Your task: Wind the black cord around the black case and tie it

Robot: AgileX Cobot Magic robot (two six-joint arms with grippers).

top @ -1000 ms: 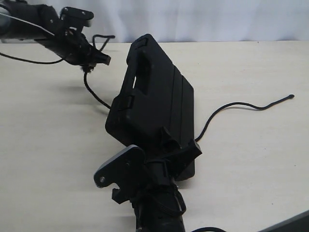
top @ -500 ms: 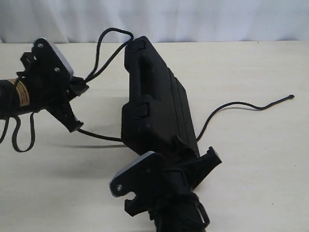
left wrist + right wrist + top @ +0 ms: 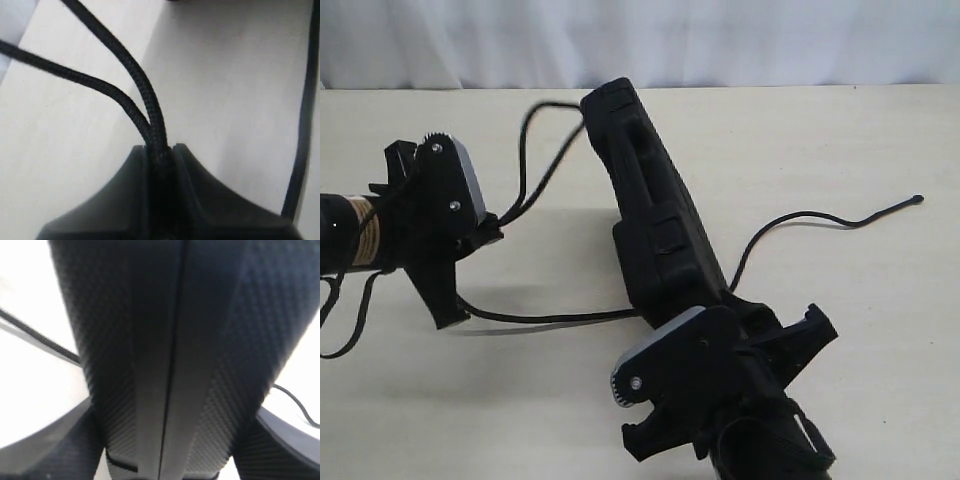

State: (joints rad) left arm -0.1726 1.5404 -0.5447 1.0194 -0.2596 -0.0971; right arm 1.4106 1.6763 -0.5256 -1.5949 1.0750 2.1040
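The black case (image 3: pixel 655 220) stands tilted up on one long edge in the middle of the table, its handle end far from me. My right gripper (image 3: pixel 740 320) is shut on its near end; in the right wrist view the case (image 3: pixel 170 340) fills the space between the fingers (image 3: pixel 60 450). The black cord (image 3: pixel 530 170) loops from the case's far end to my left gripper (image 3: pixel 490 232), which is shut on two strands of cord (image 3: pixel 150 115). Another stretch of cord (image 3: pixel 550 318) runs under the case and out to the right, ending in a small knob (image 3: pixel 918 199).
The pale table (image 3: pixel 860 130) stretches to the right and far side, with a white backdrop (image 3: pixel 720 40) behind it. The left arm's body (image 3: pixel 380 220) hangs low over the left of the table. A slack cable (image 3: pixel 340 310) droops from it.
The right gripper has tipped the case further onto its edge and shifted right. The left gripper has moved nearer, pulling the cord loop down along the case's far end.
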